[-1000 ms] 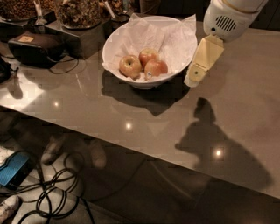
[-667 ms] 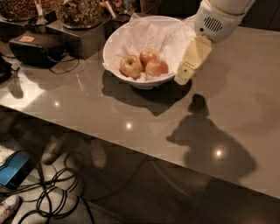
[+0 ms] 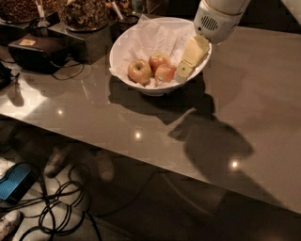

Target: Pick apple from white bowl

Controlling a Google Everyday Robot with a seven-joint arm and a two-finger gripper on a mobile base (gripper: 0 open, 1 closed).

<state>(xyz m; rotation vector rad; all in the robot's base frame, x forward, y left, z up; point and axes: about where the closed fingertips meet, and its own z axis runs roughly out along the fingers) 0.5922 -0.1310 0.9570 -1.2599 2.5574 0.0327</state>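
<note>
The white bowl (image 3: 115, 52) lined with crumpled white paper stands on the grey table near its far side. Three small apples lie in it. The reddest apple (image 3: 165, 74) is at the front right, a second reddish one (image 3: 158, 60) is behind it, and a paler yellow-green one (image 3: 139, 71) is on the left. My gripper (image 3: 183, 71), cream-yellow under a white wrist, reaches down over the bowl's right rim. Its tip is just right of the reddest apple, close to it or touching; I cannot tell which.
Containers of nuts and snacks (image 3: 84, 12) stand at the back left. A black device (image 3: 35, 51) with cables sits left of the bowl. The table's front edge runs diagonally across the view. On the floor lie cables (image 3: 61, 207) and a blue object (image 3: 14, 182).
My gripper has moved left and down, from beside the bowl's right side to over its right rim next to the apples. The apples and bowl have not moved.
</note>
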